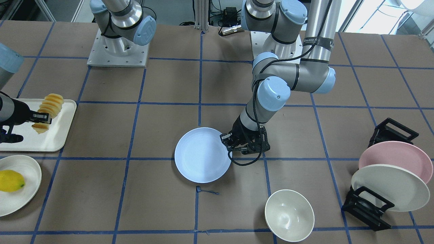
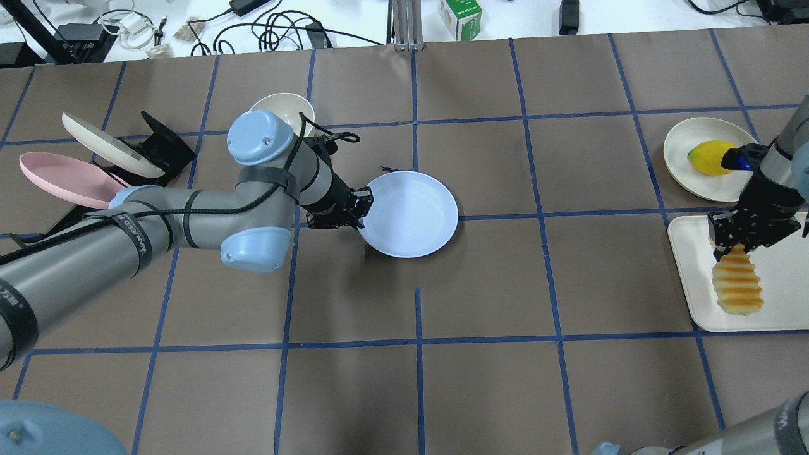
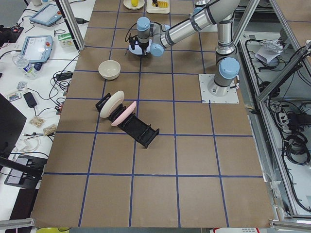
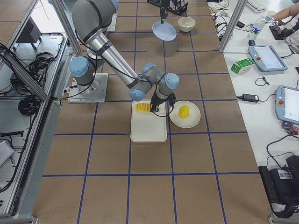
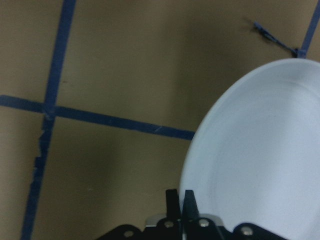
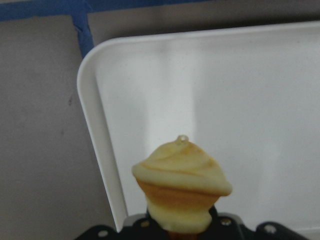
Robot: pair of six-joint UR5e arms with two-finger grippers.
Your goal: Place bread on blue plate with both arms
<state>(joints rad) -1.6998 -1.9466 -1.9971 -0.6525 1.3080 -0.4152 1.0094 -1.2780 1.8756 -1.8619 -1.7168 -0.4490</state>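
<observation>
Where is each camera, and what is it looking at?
Front: across the table, facing left arm, right arm, blue plate.
Overhead: behind them, looking down; right gripper holds bread.
Left side: table's end; left arm nearest.
Right side: opposite end; right arm nearest.
Left wrist: behind left gripper, at plate rim.
Right wrist: over bread, tray.
Shared: front, overhead show both arms.
</observation>
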